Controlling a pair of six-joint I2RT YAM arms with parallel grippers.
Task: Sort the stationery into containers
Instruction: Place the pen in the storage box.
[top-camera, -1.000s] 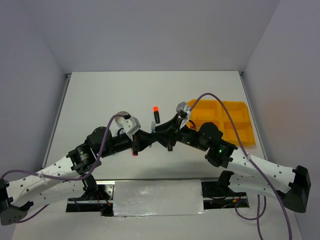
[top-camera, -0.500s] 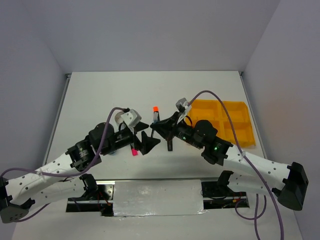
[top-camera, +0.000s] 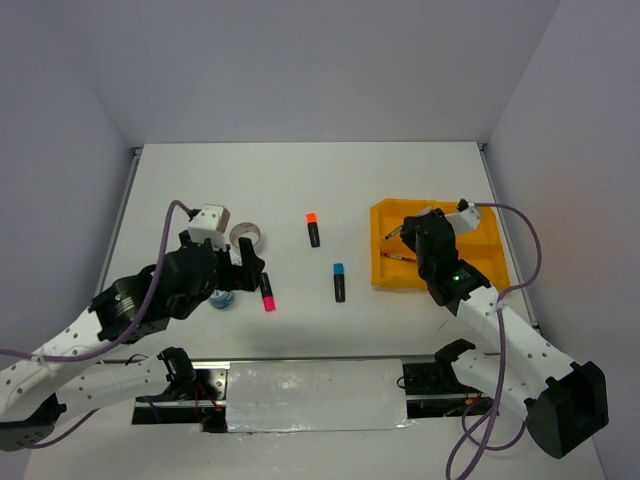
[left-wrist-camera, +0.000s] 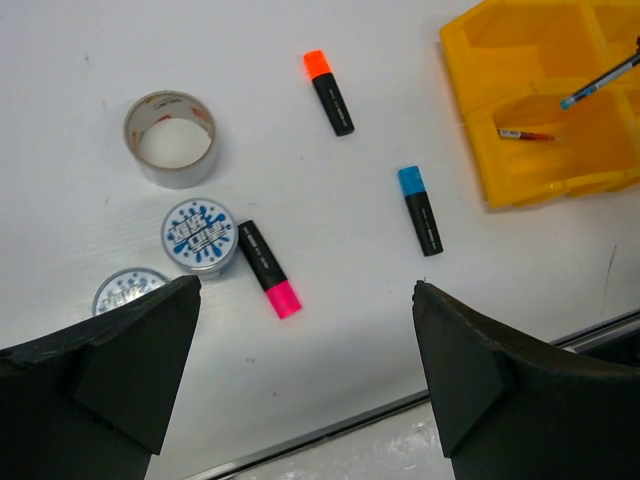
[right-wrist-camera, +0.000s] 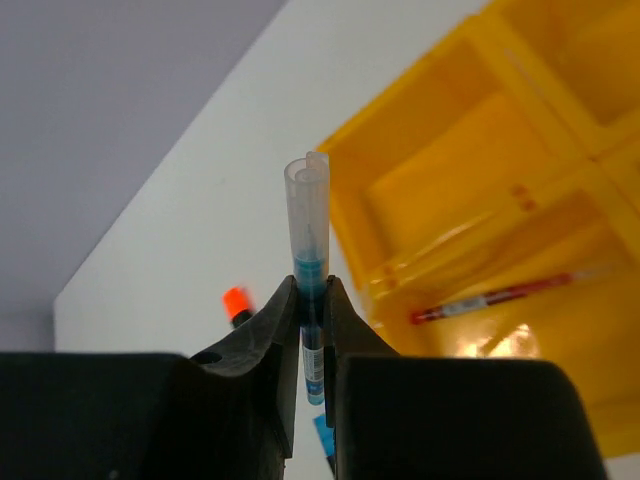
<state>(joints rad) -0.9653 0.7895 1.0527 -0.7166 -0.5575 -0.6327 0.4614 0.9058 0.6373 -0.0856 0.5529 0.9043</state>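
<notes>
Both arms have parted from mid-table: the right gripper (right-wrist-camera: 311, 300), clamped on the thin blue pen (right-wrist-camera: 308, 220), hangs over the yellow-orange four-compartment plastic tray (right-wrist-camera: 450, 170), pen jutting lengthwise beyond its fingertips; the left gripper (left-wrist-camera: 305, 290) gapes empty.

arms (top-camera: 70, 352): white, perforated shells | joints (top-camera: 185, 280): black | cables (top-camera: 161, 240): purple | LED (top-camera: 456, 279): green

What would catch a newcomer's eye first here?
The yellow tray at the right stands out, a red pen lying in its near-left compartment. Over it the right pincer grips a blue pen. The orange highlighter, blue highlighter and pink highlighter lie loose on the table.
</notes>
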